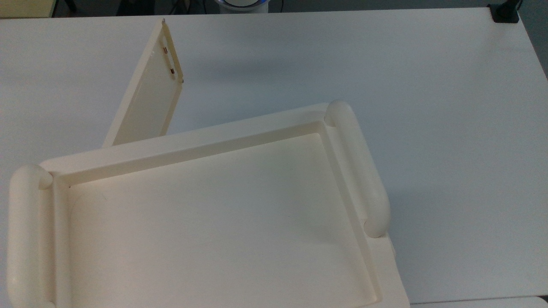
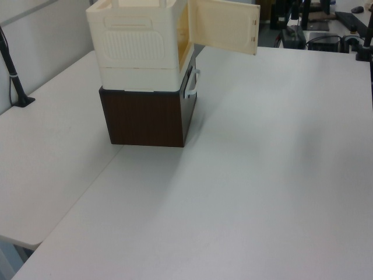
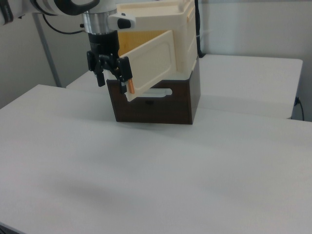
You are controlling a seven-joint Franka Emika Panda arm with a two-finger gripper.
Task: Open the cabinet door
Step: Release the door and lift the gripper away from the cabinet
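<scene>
The cream cabinet stands on a dark brown box. Its cabinet door is swung wide open, away from the recessed top tray. The slim bar handle sits at the door's free edge. In the left view the cabinet door sticks out to the left view's right. In the right view the cabinet door angles toward the right view's left. There my black gripper hangs open at the door's free edge, beside a brownish handle mount. Contact with the door cannot be told.
The brown box has a white drawer handle under the open door. The white table stretches wide around the cabinet. A black clamp sits at a table corner and a black post at another edge.
</scene>
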